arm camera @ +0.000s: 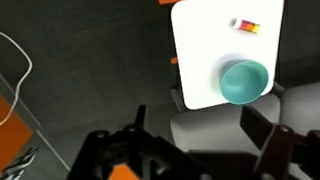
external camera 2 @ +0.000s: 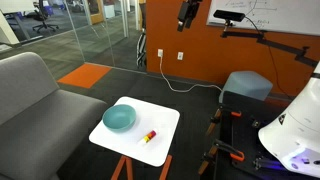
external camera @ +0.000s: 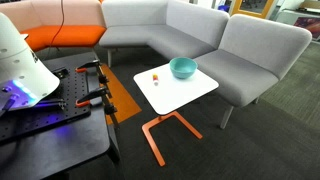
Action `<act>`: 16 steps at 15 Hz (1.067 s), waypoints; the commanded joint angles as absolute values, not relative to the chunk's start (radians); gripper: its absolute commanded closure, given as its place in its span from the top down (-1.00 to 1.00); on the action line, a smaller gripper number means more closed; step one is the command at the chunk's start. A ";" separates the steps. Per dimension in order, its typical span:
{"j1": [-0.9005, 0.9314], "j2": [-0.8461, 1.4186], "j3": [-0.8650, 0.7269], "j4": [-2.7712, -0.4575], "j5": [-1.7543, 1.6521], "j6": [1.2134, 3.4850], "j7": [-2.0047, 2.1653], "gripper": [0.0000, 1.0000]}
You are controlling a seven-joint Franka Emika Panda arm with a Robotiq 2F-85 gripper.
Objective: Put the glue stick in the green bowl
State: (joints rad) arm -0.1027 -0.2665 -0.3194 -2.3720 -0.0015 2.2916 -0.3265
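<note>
The glue stick [external camera: 154,78] is a tiny orange-red and whitish stick lying on the white square table [external camera: 190,92], beside the teal-green bowl [external camera: 182,68] and apart from it. Both show in both exterior views: stick [external camera 2: 148,136], bowl [external camera 2: 119,119], table [external camera 2: 165,117]. In the wrist view the stick [arm camera: 247,25] lies near the table's [arm camera: 200,50] far edge and the bowl [arm camera: 244,82] sits nearer. My gripper [arm camera: 200,135] is open and empty, well away from the table over the dark floor and a grey seat. The bowl is empty.
A grey sectional sofa [external camera: 200,35] wraps behind the table, with an orange sofa [external camera: 60,38] beside it. A black cart with orange clamps [external camera: 60,100] holds the white arm [external camera 2: 295,130]. Orange table legs [external camera: 160,130] stand on dark carpet.
</note>
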 commanded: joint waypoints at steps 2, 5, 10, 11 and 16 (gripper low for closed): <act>-0.127 -0.265 -0.296 -2.370 0.007 2.289 -0.332 1.00; -0.117 -0.261 -0.293 -2.373 0.014 2.295 -0.347 1.00; -0.039 -0.200 -0.192 -2.460 0.000 2.423 -0.410 1.00; -0.015 -0.174 -0.167 -2.483 0.011 2.464 -0.430 1.00; 0.069 0.007 -0.060 -2.552 0.057 2.714 -0.586 1.00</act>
State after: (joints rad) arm 0.0595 -0.0699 -0.0902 -2.5436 0.0197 2.6026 -0.4566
